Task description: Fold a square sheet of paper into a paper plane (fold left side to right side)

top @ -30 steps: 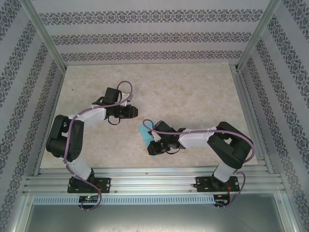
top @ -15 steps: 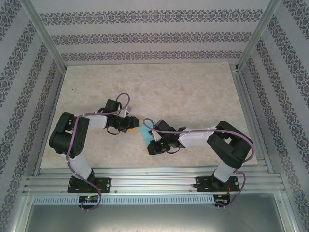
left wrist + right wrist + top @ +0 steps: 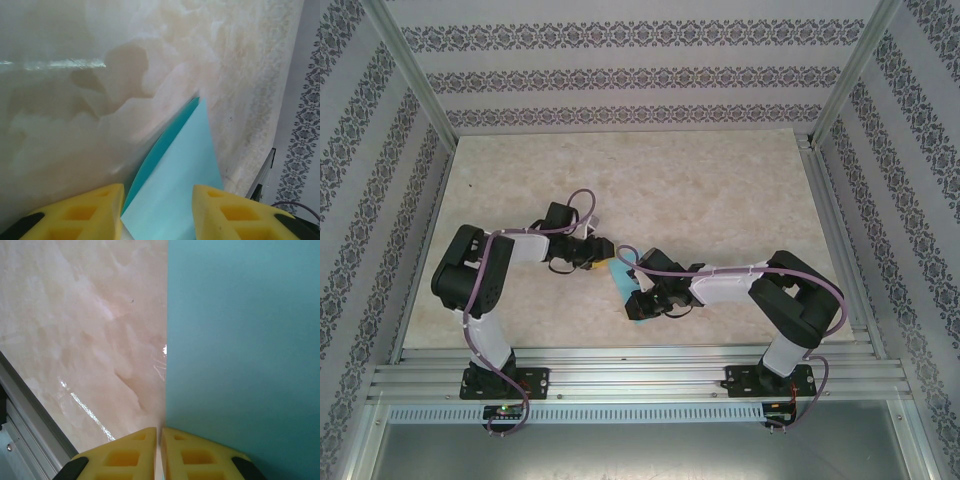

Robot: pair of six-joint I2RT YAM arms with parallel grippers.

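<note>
Paper (image 3: 175, 170), pressed down at one edge by the right hand (image 3: 160, 432), now has the left hand (image 3: 157, 192) swung in, fingers apart around its tip, seemingly ready to fold.

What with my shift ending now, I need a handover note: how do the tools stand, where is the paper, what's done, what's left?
Left tool: open, straddling the paper.
Right tool: almost shut at the paper's straight edge; pressing, not pinching.
Paper: on the table between the two arms, as a narrow strip with a pointed end.
Done: two layers show, so some folding is in.
To do: the remaining folds.
</note>
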